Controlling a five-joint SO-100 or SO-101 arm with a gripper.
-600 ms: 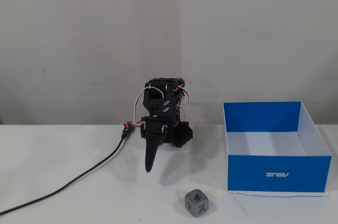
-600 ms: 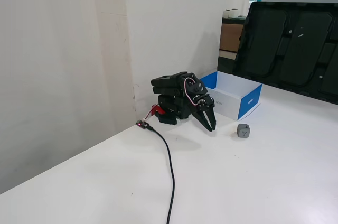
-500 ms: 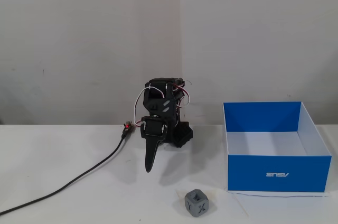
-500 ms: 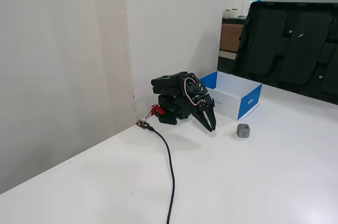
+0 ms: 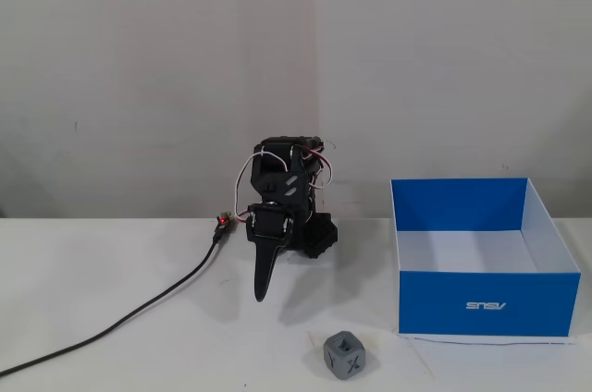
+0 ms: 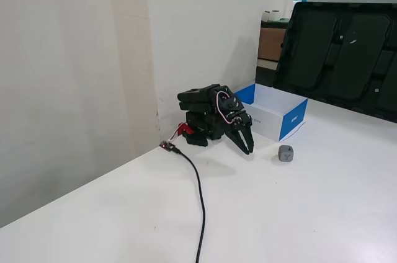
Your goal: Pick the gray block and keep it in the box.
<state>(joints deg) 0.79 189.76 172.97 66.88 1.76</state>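
Observation:
The gray block point(image 5: 345, 356) sits on the white table near the front edge, just left of the box's front corner; it also shows in the other fixed view point(image 6: 286, 153). The blue box point(image 5: 490, 304) stands open at the right with a white inside and nothing in it, and it shows behind the arm in the other fixed view point(image 6: 293, 120). The black arm is folded low against the wall. My gripper point(image 5: 262, 294) points down at the table with its jaws together and holds nothing. It hangs left of and behind the block, also visible in the other fixed view point(image 6: 249, 149).
A black cable point(image 5: 139, 313) runs from the arm's base to the front left across the table, and shows in the other view point(image 6: 200, 195). A wall stands close behind the arm. Dark panels point(image 6: 347, 46) lean at the far right.

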